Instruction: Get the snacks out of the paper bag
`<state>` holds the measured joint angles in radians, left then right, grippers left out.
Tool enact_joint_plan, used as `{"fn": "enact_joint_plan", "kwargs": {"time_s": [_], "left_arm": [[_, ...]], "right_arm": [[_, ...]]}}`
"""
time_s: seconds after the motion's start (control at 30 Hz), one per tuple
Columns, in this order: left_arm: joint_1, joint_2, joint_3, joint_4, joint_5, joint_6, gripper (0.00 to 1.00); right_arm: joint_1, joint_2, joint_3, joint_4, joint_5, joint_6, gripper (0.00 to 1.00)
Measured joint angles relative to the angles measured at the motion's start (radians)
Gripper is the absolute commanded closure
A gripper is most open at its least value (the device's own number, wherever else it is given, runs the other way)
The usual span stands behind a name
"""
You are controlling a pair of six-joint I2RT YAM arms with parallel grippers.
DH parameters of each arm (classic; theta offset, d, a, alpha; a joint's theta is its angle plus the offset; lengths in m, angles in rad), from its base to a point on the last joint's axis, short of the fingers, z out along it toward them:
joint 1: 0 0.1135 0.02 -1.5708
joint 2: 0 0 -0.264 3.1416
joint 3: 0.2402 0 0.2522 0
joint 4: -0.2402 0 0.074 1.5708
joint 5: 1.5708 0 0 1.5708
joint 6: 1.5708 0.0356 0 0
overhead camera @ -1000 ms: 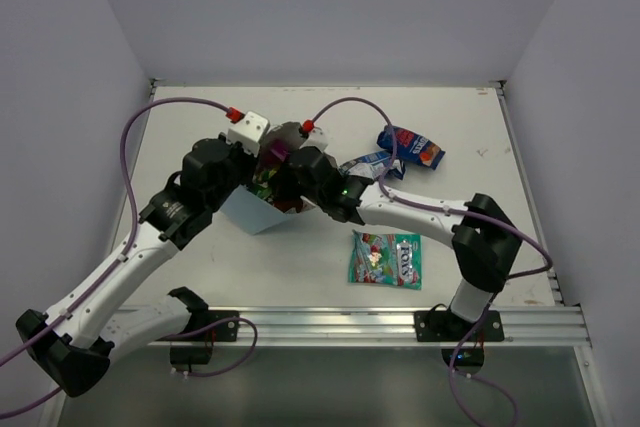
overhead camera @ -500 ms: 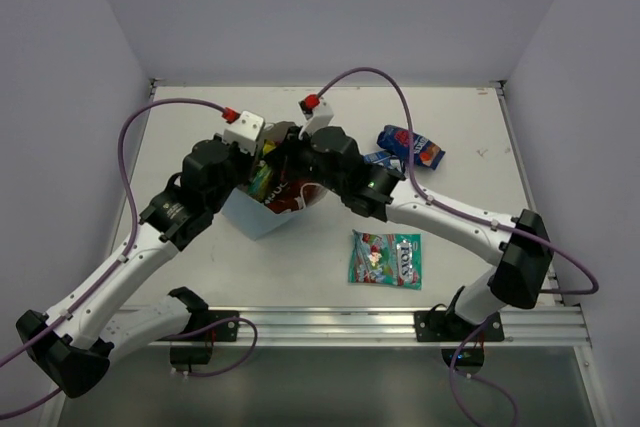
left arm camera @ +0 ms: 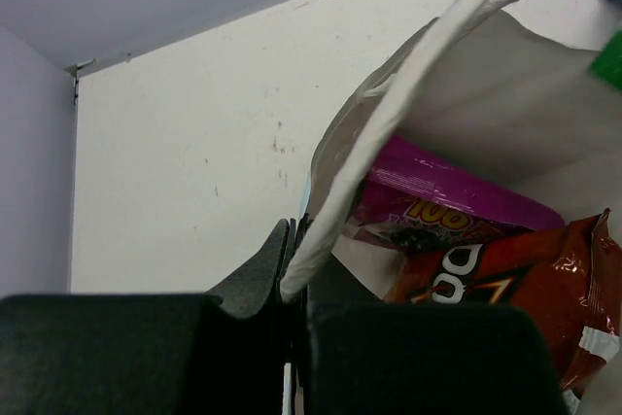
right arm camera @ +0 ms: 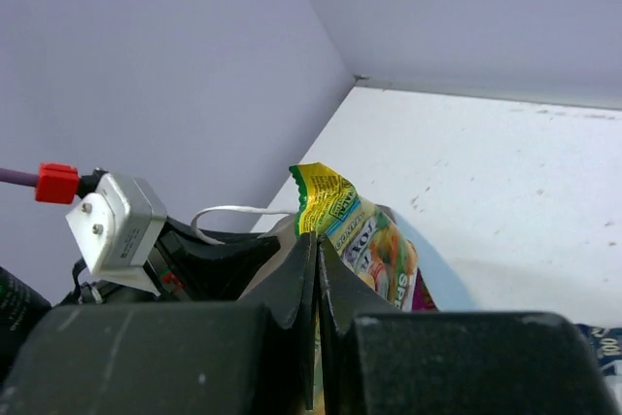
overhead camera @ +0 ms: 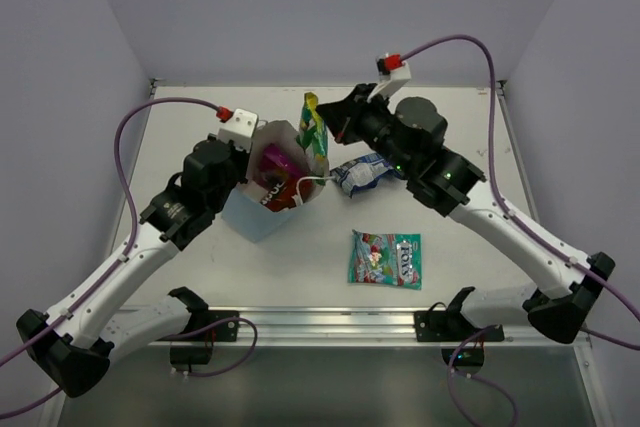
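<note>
A: Left of the middle of the table (overhead camera: 300, 282), what is standing there?

B: The paper bag (overhead camera: 255, 217), light blue outside and white inside, with its mouth open. The left gripper (left arm camera: 294, 279) is clamped on the bag's far-left rim. Its wrist view shows the paper edge pinched tight between the two fingers.

A: What is inside the bag?

B: Two snacks show below the rim. A magenta-purple packet (left arm camera: 442, 203) lies against the bag's white wall. The red-orange Doritos packet (left arm camera: 505, 284) overlaps it on the nearer side.

A: And the right gripper?

B: The right gripper (right arm camera: 317, 264) has its fingers squeezed together on the green-yellow packet (right arm camera: 358, 230). The top of the packet sticks out past the fingertips. From above, the packet sits over the bag's far-right corner, outside the mouth. I cannot tell whether it touches the rim.

A: Is anything lying on the table itself?

B: A blue-white packet (overhead camera: 360, 173) lies just right of the bag, partly under the right arm. A thin white loop handle (overhead camera: 312, 181) reaches from the bag's right side toward it. The teal packet (overhead camera: 386, 258) lies flat closer to the near edge, to the right and well apart from the bag.
</note>
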<state>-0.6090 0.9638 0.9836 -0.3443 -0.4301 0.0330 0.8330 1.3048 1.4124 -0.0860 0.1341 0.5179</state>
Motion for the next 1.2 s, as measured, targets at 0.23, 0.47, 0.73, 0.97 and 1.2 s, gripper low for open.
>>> {"fn": "enact_joint_plan", "kwargs": {"time_s": [0.23, 0.47, 0.73, 0.97, 1.2], "left_arm": [[0.000, 0.014, 0.000, -0.013, -0.058, -0.025, 1.00], [0.006, 0.029, 0.001, -0.019, -0.083, -0.041, 1.00], [0.007, 0.030, 0.002, -0.019, -0.083, -0.041, 1.00], [0.007, 0.032, 0.008, -0.019, -0.079, -0.035, 1.00], [0.007, 0.034, 0.032, -0.022, -0.038, 0.016, 1.00]], "right_arm": [[-0.111, -0.225, -0.085, -0.064, 0.032, -0.045, 1.00], [-0.220, -0.488, -0.335, -0.124, 0.155, -0.055, 1.00], [-0.271, -0.553, -0.734, -0.259, 0.215, 0.042, 0.96], [-0.268, -0.439, -0.603, -0.318, 0.080, 0.041, 0.38], [-0.141, -0.214, -0.186, -0.285, -0.057, -0.082, 0.28]]}}
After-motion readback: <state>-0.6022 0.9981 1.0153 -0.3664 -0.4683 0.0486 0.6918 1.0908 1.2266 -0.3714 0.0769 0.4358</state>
